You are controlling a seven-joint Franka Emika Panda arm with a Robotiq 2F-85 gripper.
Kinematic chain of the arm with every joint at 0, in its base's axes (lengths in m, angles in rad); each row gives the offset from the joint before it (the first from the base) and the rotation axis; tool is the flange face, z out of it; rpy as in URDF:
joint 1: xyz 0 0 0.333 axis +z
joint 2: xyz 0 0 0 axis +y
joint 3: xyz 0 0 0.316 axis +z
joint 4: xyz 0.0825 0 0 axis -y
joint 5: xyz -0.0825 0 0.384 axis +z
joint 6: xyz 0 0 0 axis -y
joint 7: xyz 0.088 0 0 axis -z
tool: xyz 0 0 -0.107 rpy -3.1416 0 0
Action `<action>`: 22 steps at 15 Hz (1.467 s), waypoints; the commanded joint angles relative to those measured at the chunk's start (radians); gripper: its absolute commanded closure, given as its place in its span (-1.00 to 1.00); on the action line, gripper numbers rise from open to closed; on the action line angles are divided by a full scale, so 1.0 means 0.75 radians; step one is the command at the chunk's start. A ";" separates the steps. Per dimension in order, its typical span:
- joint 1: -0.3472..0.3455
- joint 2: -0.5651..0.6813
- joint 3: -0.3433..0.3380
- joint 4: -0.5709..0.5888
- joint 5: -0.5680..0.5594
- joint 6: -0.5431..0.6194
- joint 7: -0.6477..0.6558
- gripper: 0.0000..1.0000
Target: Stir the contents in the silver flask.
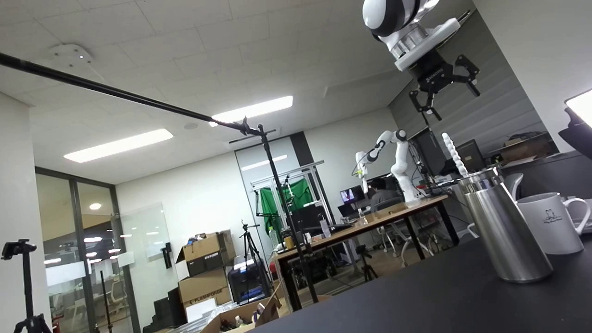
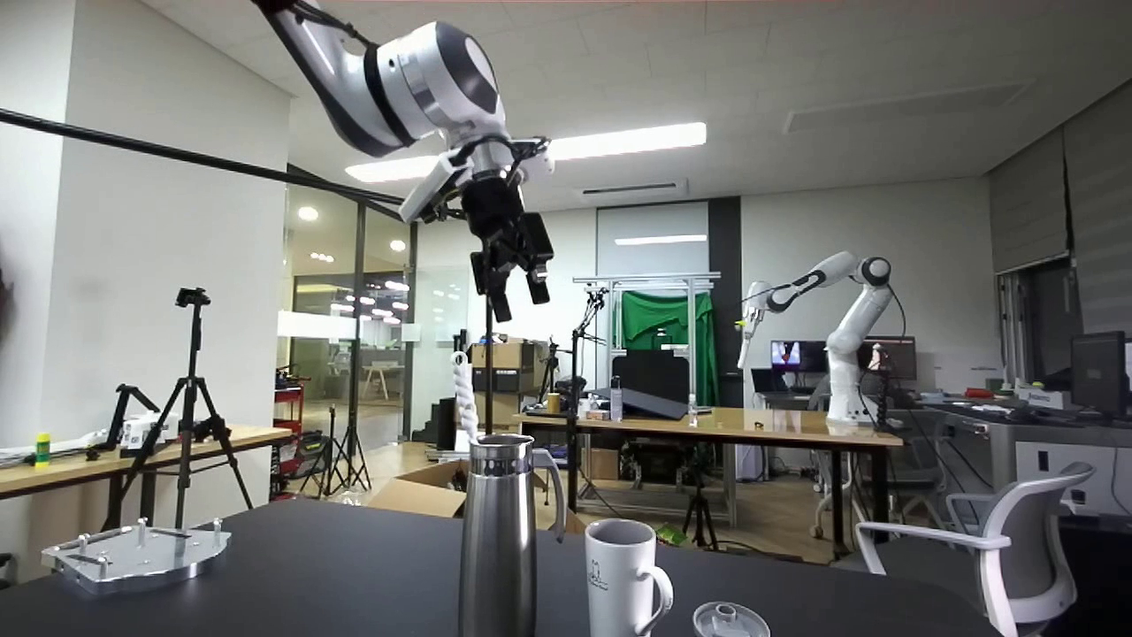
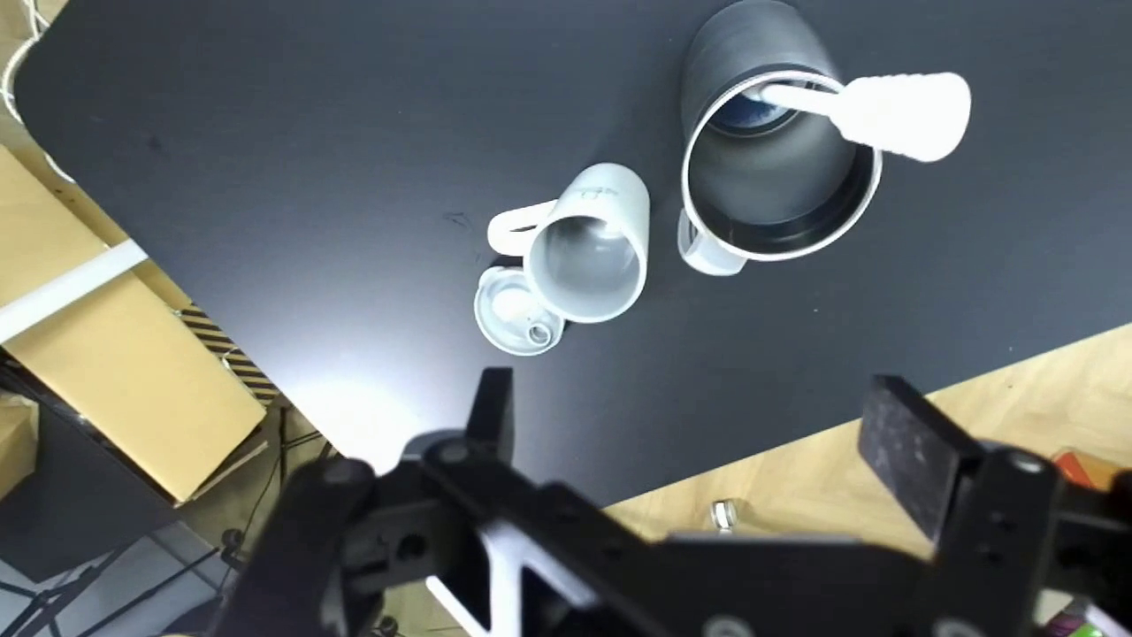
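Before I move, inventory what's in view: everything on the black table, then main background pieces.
Tall brushed-steel flask: one, silver, on the black tabletop
Twisted stick: one, white, leaning in the flask
Cylindrical mug with handle: one, white, beside the flask
Round translucent lid: one, whitish, beside the mug
Flat plate with posts: one, silvery, by the tabletop's edge
Jointed second arm: one, white, on a wood-topped table
Slim tripods: several, black, background
Cardboard boxes: several, brown, background
Jointed main arm: one, mostly white, overhead
Two-fingered end effector: one, black, open, higher than the flask
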 commanded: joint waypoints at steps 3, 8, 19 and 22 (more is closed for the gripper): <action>0.141 0.080 -0.060 -0.055 0.002 0.157 0.114 -1.00; 0.190 0.110 -0.080 -0.159 0.123 0.292 0.124 -1.00; 0.206 0.096 -0.123 -0.248 0.222 0.431 0.104 0.30; 0.195 0.080 -0.129 -0.256 0.289 0.402 0.065 0.70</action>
